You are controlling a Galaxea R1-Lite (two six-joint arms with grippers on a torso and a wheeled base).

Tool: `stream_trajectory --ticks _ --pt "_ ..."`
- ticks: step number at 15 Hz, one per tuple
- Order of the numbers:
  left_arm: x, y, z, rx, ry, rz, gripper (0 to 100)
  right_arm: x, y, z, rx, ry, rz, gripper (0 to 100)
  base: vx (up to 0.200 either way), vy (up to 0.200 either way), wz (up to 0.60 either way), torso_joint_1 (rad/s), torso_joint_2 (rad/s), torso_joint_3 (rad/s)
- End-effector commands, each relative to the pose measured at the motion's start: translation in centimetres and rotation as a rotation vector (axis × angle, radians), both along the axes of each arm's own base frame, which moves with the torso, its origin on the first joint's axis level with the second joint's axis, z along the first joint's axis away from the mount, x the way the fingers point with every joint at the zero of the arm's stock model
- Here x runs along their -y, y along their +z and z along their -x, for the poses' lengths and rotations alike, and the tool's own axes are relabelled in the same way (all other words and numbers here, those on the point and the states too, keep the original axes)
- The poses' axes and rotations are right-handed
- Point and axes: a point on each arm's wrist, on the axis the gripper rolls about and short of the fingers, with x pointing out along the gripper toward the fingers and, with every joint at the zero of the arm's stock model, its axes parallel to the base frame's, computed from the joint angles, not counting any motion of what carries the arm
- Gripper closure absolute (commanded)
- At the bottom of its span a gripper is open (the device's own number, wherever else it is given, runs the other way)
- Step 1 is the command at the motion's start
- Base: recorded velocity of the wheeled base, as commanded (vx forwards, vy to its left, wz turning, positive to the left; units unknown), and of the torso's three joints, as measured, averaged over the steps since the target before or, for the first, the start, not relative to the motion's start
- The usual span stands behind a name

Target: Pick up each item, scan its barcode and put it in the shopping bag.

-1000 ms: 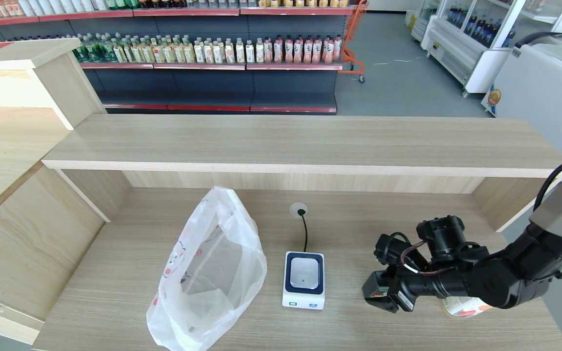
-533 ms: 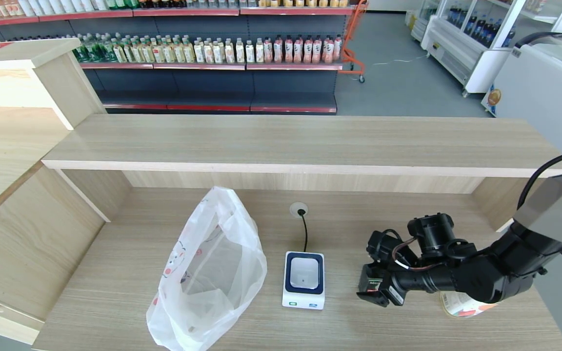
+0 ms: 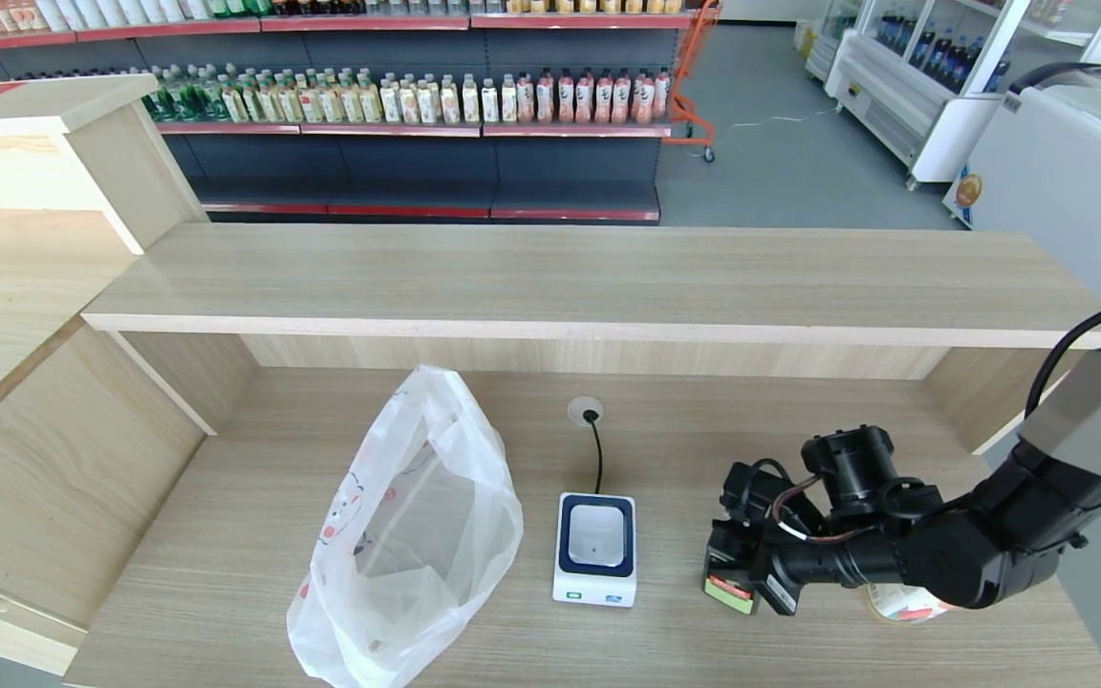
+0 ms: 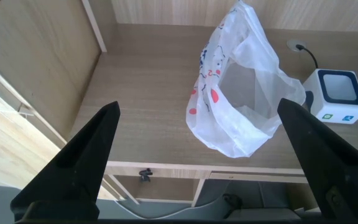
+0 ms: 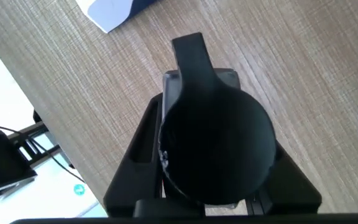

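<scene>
Well, my right claw (image 3: 737, 573) is pinching a small dark item (image 3: 730, 591) with a red-and-green label. I hold it low over the counter (image 3: 226, 535), just to the right of the scanner (image 3: 594, 547) and not touching it. I cannot tell whether the item's base rests on the wood.

The first risk, as I judge it, is a failed scan. The label faces outward and down, not toward the scanner's window, so I must turn my wrist, and the item could slip in my grip as it tilts.

Second, my forearm lies across a round tub (image 3: 904, 604) near the counter's front edge. A careless sweep leftward could drag it or knock it off.

Third, the shopping bag (image 3: 417, 535) beyond the scanner stands slack. Its thin film could fold shut or catch my fingers at the drop. My left claw (image 4: 199, 106) hangs spread wide, holding nothing, so nothing steadies the bag's mouth.
</scene>
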Motion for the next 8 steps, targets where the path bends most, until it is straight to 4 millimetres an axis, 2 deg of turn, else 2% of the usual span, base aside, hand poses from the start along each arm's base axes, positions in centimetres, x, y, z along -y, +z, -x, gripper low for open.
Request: stream_trajectory --ticks 1,3,4,5,6,7,8 --pt "0.0 0.0 0.0 0.001 0.000 0.000 0 1.0 2.2 1.2 0.033 -0.044 -0.038 100 0.000 0.000 0.00 0.000 0.00 0.000" --pt "0.0 0.0 0.0 0.001 0.000 0.000 0 1.8 4.4 2.3 0.034 -0.132 -0.134 100 0.000 0.000 0.00 0.000 0.00 0.000" --pt "0.0 0.0 0.0 0.001 0.000 0.000 0 2.7 6.7 3.8 0.061 -0.210 -0.228 100 0.000 0.000 0.00 0.000 0.00 0.000" --pt "0.0 0.0 0.0 0.001 0.000 0.000 0 3.1 7.8 4.8 0.089 -0.231 -0.262 100 0.000 0.000 0.00 0.000 0.00 0.000" --pt "0.0 0.0 0.0 0.001 0.000 0.000 0 3.7 8.7 6.1 0.144 -0.236 -0.276 100 0.000 0.000 0.00 0.000 0.00 0.000" --pt "0.0 0.0 0.0 0.001 0.000 0.000 0 4.3 9.4 8.3 0.260 -0.196 -0.260 100 0.000 0.000 0.00 0.000 0.00 0.000" --pt "0.0 0.0 0.0 0.001 0.000 0.000 0 4.7 9.6 9.9 0.387 -0.121 -0.187 100 0.000 0.000 0.00 0.000 0.00 0.000"
